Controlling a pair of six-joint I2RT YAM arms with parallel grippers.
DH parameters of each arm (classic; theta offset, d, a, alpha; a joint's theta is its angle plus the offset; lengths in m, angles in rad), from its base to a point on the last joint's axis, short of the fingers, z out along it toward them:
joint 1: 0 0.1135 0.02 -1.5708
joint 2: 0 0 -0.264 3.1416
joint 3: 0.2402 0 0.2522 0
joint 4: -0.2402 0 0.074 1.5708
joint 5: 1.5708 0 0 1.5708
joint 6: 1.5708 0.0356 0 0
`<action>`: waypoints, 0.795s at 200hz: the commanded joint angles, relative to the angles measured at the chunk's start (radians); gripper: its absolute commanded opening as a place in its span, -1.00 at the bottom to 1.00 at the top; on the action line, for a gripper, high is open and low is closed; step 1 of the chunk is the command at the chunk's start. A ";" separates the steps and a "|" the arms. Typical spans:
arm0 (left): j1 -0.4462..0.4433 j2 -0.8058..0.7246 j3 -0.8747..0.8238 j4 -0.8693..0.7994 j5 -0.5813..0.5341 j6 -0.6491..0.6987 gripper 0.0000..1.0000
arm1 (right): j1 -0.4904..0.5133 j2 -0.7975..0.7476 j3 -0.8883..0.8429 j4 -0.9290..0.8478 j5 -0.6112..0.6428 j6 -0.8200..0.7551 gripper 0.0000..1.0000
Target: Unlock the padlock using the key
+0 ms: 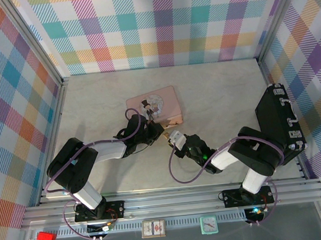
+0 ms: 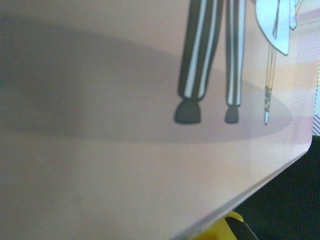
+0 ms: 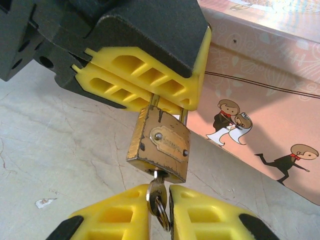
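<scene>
— On the near side of the pink tin (image 3: 280, 95), over the marbled bench (image 3: 60, 150), the padlock (image 3: 159, 145) hangs by its thin shackle (image 3: 184, 118), which is pinched in the left tool (image 3: 167, 106). And the key (image 3: 156, 192)?
— Seated in the keyway underneath, its head between the ribbed yellow fingers of the right tool (image 3: 160, 212).
— How will they handle?
— The padlock looks small, stiff and light: worn brass, scuffed, a riveted plate on its face. The key is slim and probably bends easily, so the turn should be gentle and on its axis. The smooth steel shackle could slip; the grip belongs close to the body.
</scene>
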 commanded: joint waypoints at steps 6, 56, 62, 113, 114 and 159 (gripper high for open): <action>-0.009 -0.020 0.006 0.028 0.045 -0.056 -1.00 | 0.000 -0.001 0.017 0.026 0.015 0.026 -0.55; -0.010 -0.021 0.011 0.015 0.041 -0.056 -1.00 | 0.001 0.008 0.009 0.058 0.019 0.007 -0.51; -0.010 -0.022 0.013 0.013 0.042 -0.054 -1.00 | 0.001 0.008 0.010 0.056 0.019 0.006 -0.52; -0.013 -0.022 0.022 -0.004 0.041 -0.046 -1.00 | 0.004 0.012 0.002 0.078 0.006 0.012 -0.59; -0.013 -0.022 0.022 -0.004 0.041 -0.046 -1.00 | 0.003 0.012 0.001 0.079 0.006 0.012 -0.59; -0.024 -0.015 0.026 0.020 0.045 -0.058 -1.00 | 0.003 -0.005 0.007 0.076 -0.024 0.099 -0.67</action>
